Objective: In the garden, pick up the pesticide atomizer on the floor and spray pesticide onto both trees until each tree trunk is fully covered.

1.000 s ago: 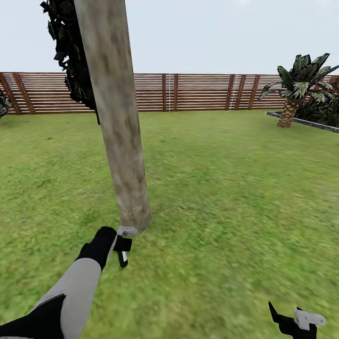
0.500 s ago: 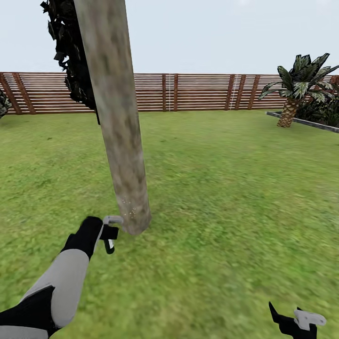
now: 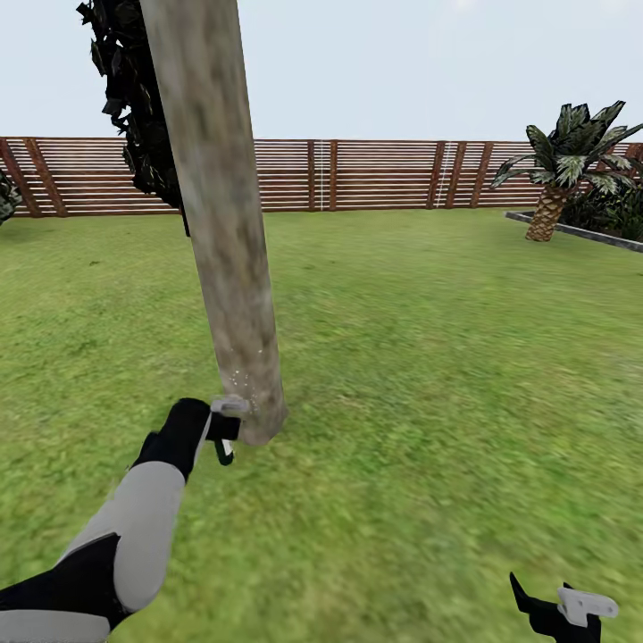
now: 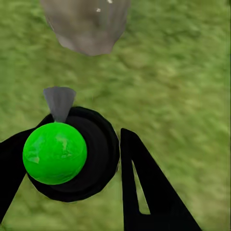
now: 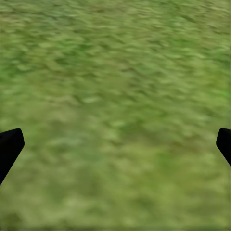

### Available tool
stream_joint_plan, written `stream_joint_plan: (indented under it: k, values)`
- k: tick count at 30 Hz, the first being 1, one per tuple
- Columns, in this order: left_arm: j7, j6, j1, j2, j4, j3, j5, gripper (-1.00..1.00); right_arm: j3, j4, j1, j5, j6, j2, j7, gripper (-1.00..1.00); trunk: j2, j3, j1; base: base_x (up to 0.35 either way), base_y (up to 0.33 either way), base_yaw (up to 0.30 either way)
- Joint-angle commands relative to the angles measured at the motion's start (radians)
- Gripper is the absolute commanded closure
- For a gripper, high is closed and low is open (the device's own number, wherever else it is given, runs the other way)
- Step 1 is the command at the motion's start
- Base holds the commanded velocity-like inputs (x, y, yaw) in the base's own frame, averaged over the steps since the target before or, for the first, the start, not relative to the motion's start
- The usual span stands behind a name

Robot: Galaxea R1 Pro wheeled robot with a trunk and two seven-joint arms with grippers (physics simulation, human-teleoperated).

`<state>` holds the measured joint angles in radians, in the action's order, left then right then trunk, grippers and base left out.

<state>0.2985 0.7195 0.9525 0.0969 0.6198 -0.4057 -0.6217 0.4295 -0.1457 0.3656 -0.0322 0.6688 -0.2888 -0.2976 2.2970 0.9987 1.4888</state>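
Our left gripper (image 4: 72, 168) is clamped around the pesticide atomizer (image 4: 72, 156), a black body with a round bright green top and a grey nozzle (image 4: 59, 102). In the head view the left gripper (image 3: 223, 429) sits low, just beside the foot of the tree trunk (image 3: 223, 223), and in the wrist view the nozzle points toward the trunk base (image 4: 86, 24). A few whitish specks of pesticide (image 3: 246, 388) dot the lowest bark. We read no label or writing on the atomizer.

Our right gripper (image 3: 563, 612) hangs well apart at our right, over bare grass (image 5: 115, 106), its fingertips (image 5: 9, 144) spread wide with nothing between them.

The trunk leans slightly, its long axis near vertical, and dark foliage (image 3: 134, 107) hangs behind it. Farther out, the lawn (image 3: 429, 357) runs to a brown slatted fence (image 3: 375, 174), with a small palm (image 3: 563, 165) at the right.
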Motion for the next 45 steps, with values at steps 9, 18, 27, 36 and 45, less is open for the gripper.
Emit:
stream_joint_plan:
  k: [9, 18, 27, 36, 45]
  values:
    - [0.023, 0.021, 0.008, -0.020, 0.025, 0.001, 0.007, 1.00, 0.000, 0.000, 0.000, 0.000, 0.000, 0.000, 0.000, -1.00, 0.000, 0.000, 0.000, 0.000, 0.000, 0.000]
    - [0.025, 0.085, 0.063, 0.032, 0.028, 0.005, 0.007, 1.00, 0.000, 0.000, 0.000, 0.000, 0.000, -0.001, 0.000, -1.00, 0.000, 0.000, 0.000, 0.000, 0.000, 0.000]
    - [0.105, 0.149, 0.070, -0.011, 0.113, 0.019, 0.005, 1.00, 0.000, 0.000, 0.000, 0.000, 0.000, 0.000, 0.000, -1.00, 0.000, 0.000, 0.000, 0.000, 0.000, 0.000]
    - [0.117, 0.276, 0.103, 0.004, 0.215, 0.104, 0.008, 1.00, 0.000, 0.000, 0.000, 0.000, 0.000, 0.000, 0.000, -1.00, 0.000, 0.000, 0.000, 0.000, 0.000, 0.000]
    - [0.134, 0.291, 0.101, -0.104, 0.241, 0.108, 0.008, 1.00, 0.000, 0.000, 0.000, -0.001, 0.000, 0.000, -0.002, -1.00, 0.000, 0.000, 0.000, 0.000, 0.000, 0.000]
